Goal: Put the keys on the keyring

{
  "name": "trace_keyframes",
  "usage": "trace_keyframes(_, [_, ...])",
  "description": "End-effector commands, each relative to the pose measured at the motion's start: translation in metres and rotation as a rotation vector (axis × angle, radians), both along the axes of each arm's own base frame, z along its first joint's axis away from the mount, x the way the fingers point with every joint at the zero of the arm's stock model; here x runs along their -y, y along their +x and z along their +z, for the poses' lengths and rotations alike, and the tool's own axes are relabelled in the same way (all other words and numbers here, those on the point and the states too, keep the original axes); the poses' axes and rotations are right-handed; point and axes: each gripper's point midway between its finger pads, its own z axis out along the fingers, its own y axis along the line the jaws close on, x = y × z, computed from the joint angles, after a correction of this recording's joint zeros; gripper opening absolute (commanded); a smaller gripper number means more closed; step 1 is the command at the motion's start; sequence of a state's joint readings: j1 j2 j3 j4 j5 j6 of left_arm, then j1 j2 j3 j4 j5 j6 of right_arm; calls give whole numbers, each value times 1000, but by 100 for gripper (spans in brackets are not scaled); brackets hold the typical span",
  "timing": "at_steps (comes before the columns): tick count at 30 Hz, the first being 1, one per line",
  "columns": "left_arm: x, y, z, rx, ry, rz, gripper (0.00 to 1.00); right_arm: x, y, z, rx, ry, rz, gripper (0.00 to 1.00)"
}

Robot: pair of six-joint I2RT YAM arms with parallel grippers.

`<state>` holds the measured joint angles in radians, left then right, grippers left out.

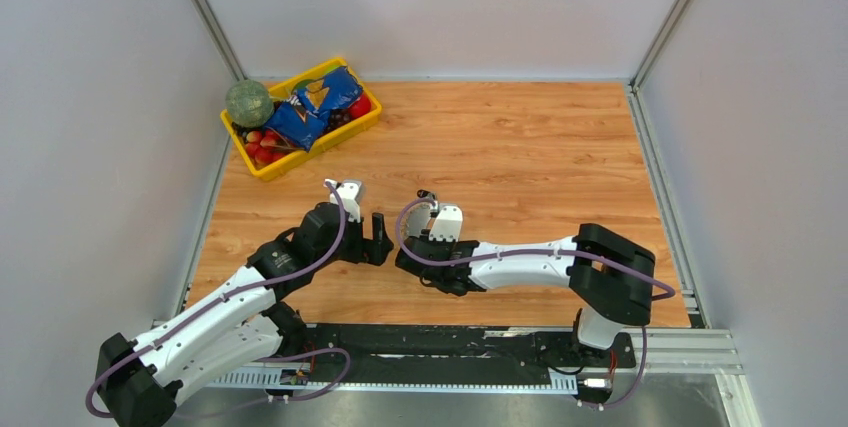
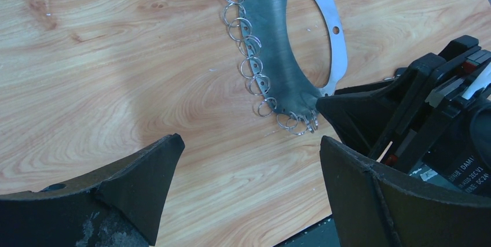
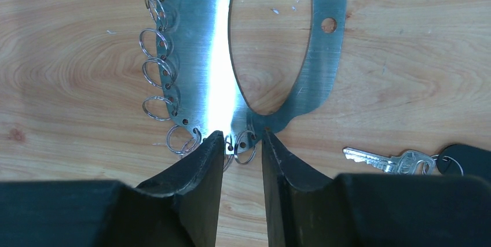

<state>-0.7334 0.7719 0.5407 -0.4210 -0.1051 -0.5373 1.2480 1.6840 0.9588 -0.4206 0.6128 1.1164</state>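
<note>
Since the keyring point(image 3: 191, 56) looks thin, stiff and slippery, the right gripper point(image 3: 240, 140) straddles its near tip with narrow jaws, grip unclear; the left gripper point(image 2: 250, 143) gapes.

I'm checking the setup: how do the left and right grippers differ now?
The left gripper gapes wide; the right gripper is nearly closed. The left hovers apart from the keyring; the right's tips flank its ringed end, grip unclear. Both have black fingers.
</note>
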Motion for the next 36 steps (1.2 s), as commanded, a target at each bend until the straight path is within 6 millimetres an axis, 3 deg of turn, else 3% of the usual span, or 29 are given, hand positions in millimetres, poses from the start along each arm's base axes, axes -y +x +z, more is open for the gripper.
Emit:
trace_keyframes(1, [9,1,9,23,-51,-24,100,-9,6,8,20,24,-42,33])
trace_keyframes(31, [13,-2,8,12,-60,-41,100,-4,2,-4,-7,-48,-39,18])
trace_keyframes(36, [12,-1,7,12,-58,-39,100,-3,2,-3,-5,-47,-42,11])
